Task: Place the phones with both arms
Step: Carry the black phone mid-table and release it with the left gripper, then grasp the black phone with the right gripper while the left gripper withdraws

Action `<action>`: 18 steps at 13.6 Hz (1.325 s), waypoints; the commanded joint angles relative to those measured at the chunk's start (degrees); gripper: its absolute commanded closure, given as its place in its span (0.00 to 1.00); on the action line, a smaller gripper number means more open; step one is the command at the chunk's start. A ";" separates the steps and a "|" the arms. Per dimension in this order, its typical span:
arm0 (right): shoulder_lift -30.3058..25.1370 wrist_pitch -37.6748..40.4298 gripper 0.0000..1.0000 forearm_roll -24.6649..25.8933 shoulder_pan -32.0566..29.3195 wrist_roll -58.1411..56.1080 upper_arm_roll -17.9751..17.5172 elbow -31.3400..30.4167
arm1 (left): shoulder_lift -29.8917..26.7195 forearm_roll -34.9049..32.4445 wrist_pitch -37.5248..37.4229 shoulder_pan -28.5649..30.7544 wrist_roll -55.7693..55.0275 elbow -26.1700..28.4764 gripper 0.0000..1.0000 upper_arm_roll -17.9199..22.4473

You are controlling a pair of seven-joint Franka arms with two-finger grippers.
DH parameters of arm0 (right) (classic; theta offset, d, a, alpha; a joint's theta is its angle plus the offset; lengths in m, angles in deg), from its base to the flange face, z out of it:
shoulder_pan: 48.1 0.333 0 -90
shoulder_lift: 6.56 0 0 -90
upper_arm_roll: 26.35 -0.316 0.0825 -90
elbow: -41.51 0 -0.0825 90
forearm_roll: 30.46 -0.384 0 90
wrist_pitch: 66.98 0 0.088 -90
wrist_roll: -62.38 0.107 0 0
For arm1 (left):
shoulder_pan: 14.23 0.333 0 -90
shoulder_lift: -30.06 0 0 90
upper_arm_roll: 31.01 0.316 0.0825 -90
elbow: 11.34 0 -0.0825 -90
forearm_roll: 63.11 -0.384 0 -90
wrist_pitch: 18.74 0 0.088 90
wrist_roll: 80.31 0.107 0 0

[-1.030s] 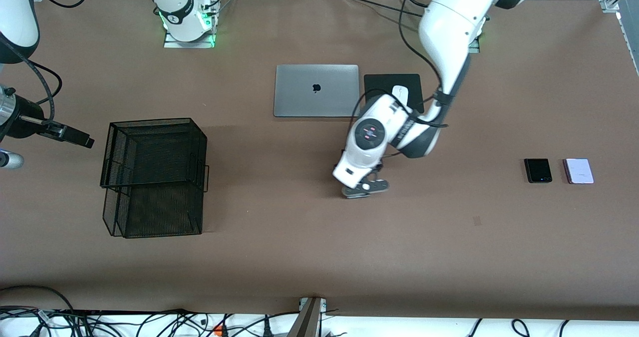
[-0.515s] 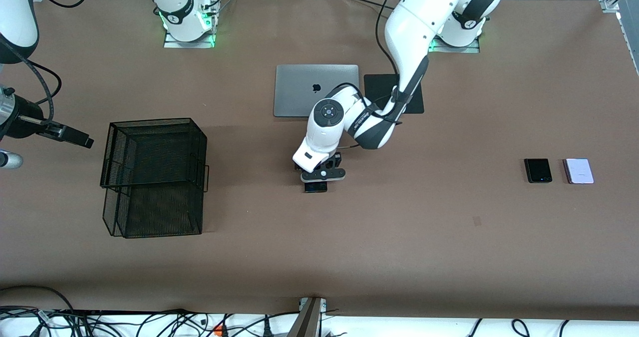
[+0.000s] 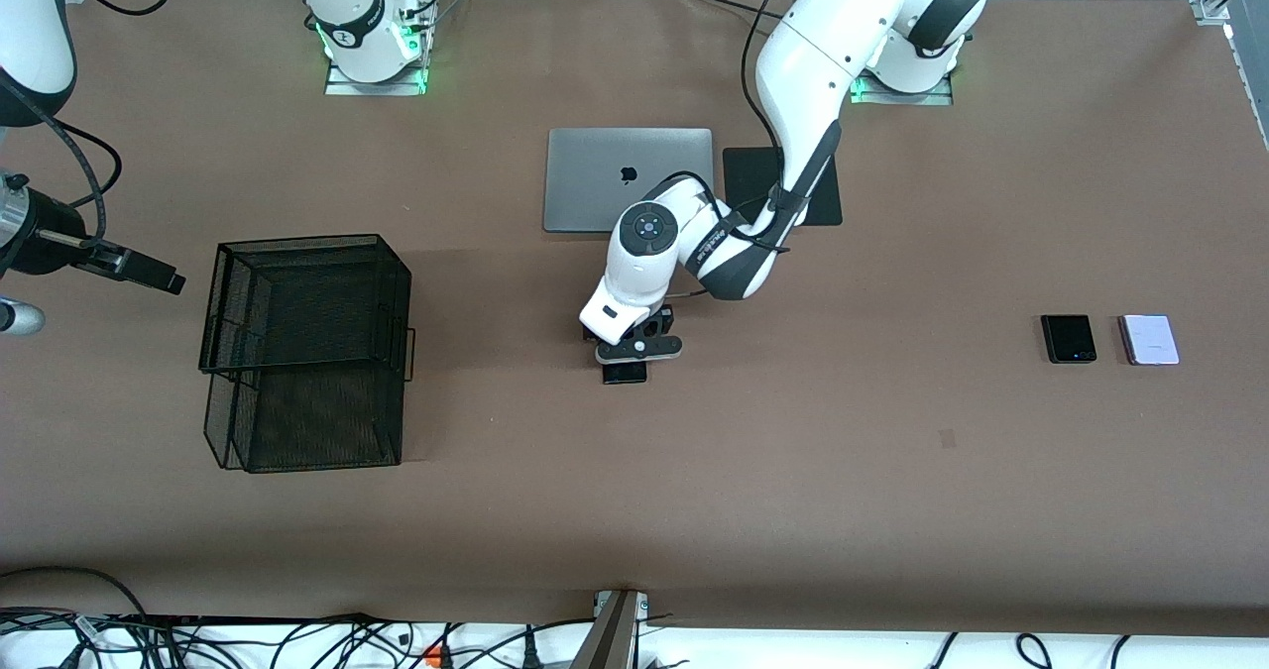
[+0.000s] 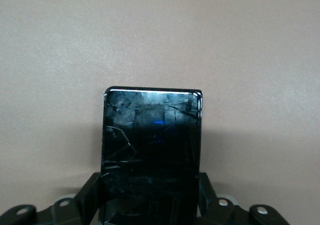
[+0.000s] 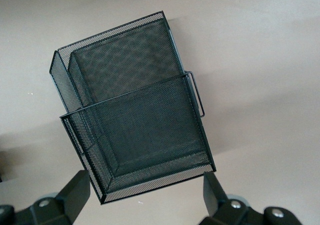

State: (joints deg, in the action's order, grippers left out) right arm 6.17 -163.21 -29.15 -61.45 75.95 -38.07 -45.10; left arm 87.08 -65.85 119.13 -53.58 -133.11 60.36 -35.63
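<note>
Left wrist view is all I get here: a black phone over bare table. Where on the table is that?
Observer: The left gripper and the long phone are over mid-table, close to a closed laptop.
Operator: Any other phones out?
Observer: Two small ones, a black phone and a lilac phone, lie side by side toward the left arm's end.
Operator: And the right arm?
Observer: It waits. The right gripper hangs open beside a mesh tray, toward the right arm's end.
</note>
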 commanded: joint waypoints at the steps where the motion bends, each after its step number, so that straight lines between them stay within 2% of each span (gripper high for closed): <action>1: -0.25 -0.01 0.00 -0.96 -0.62 -0.12 -0.23 0.13 | 0.99 -0.87 -0.50 -0.81 -1.16 -2.09 0.00 1.54; 4: -0.25 0.08 0.00 -1.05 -0.62 -0.12 0.21 0.13 | -1.03 -0.78 -2.25 -0.28 -1.61 -2.88 0.00 2.33; 6: -0.34 0.34 0.00 -1.05 -0.45 0.31 0.21 0.22 | -4.00 -0.60 -8.29 2.25 -0.91 -3.41 0.00 2.60; 9: -0.34 0.87 0.00 -1.23 -0.19 0.14 -0.58 0.13 | -9.89 -0.34 -18.65 6.83 5.75 -2.01 0.00 1.90; 11: -0.51 1.57 0.00 -1.49 0.43 0.83 -5.56 0.21 | -11.83 -1.04 -27.71 9.37 10.85 -0.70 0.00 2.07; 12: -0.25 1.57 0.00 -1.40 1.04 3.71 -7.94 0.22 | -12.80 -1.13 -29.49 11.30 14.27 0.44 0.00 2.25; 13: 0.44 0.87 0.00 -1.40 2.87 8.44 -9.96 0.22 | -14.03 -1.22 -30.29 12.88 17.26 2.02 0.00 2.42; 14: 2.19 0.26 0.00 -1.23 5.68 12.49 -10.42 0.74 | -15.17 -1.22 -30.38 14.47 20.08 3.78 0.00 2.60; 18: 12.37 -11.05 0.00 -0.70 19.82 22.70 -10.34 3.81 | -19.57 -9.11 -29.33 23.25 31.06 13.18 0.00 2.69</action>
State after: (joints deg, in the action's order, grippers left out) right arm 12.02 -170.76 -30.30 -46.63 94.75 -48.82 -44.92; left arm 72.76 -71.67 88.68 -34.33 -107.57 65.55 -32.26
